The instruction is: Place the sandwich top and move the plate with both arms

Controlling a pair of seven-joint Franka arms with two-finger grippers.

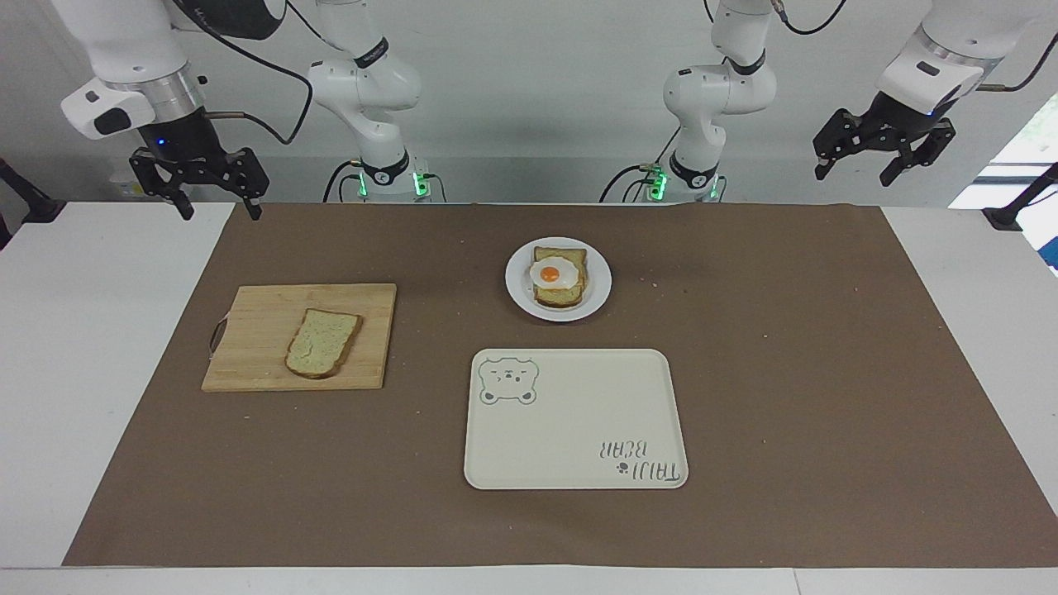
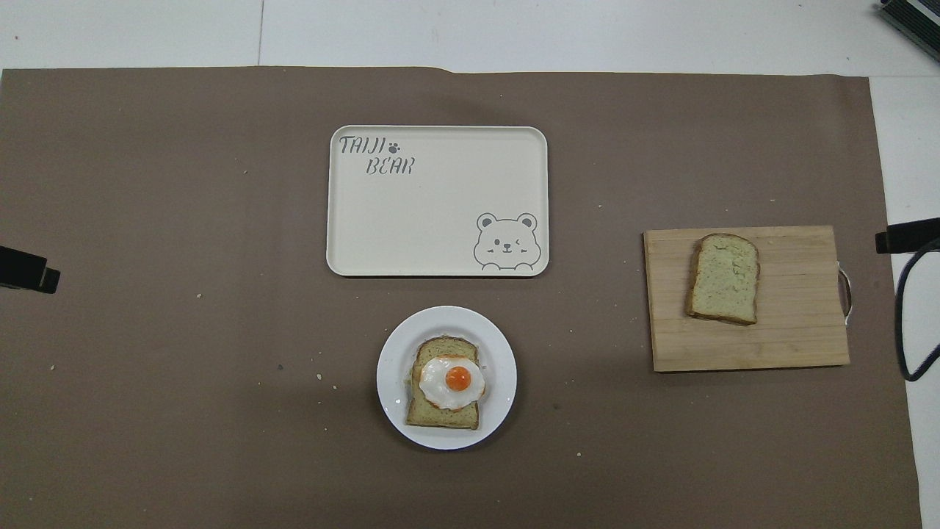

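Note:
The sandwich top, a plain speckled bread slice, lies on a wooden cutting board toward the right arm's end of the table; it also shows in the overhead view. The white plate holds a bread slice with a fried egg and sits nearer to the robots than the tray; it also shows in the overhead view. My right gripper is open, raised beside the cutting board. My left gripper is open, raised over the left arm's end, and waits.
A cream rectangular tray with a bear drawing lies farther from the robots than the plate; it also shows in the overhead view. A brown mat covers the table's middle. A black cable hangs beside the cutting board.

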